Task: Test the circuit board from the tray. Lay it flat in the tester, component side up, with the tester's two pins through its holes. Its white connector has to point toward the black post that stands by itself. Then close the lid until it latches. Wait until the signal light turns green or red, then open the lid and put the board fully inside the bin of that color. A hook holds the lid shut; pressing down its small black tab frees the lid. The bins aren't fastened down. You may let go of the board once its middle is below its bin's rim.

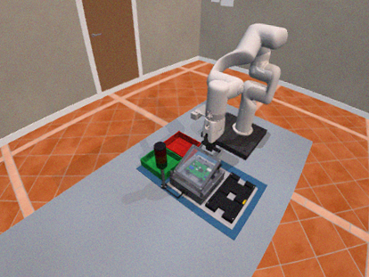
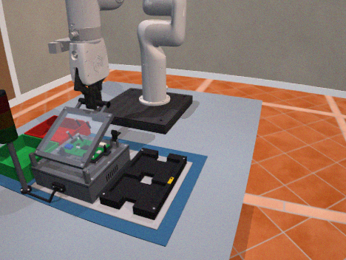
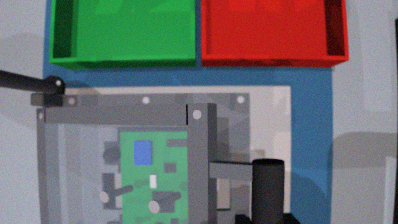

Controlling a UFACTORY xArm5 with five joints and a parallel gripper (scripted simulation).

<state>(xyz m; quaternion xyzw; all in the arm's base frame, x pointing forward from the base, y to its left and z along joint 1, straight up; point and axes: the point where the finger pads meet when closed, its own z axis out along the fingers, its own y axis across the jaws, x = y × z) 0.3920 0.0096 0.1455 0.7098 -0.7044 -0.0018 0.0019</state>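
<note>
- Exterior view, nearest the lower edge: the blue mat lies on the grey table, with the black tray at centre frame, its recesses bare.
- Left of the tray stands the grey tester. The green circuit board lies flat in it, component side up, under the tilted lid.
- The signal light stands on its thin post at the far left edge, its lamp dark.
- Behind the light, the green bin and the red bin sit side by side at the left.
- The clear lid slants over the board, partly lowered, its free edge raised toward the upper right.
- My pincer is clamped narrowly on the lid handle at that raised edge, fingers pointing down.
- A small black post stands on the tester's right side, beside the lid.
- Farthest back, my base plate sits at upper centre.
- In the wrist view, the board shows through the lid frame at lower centre, both bins across the top.
</note>
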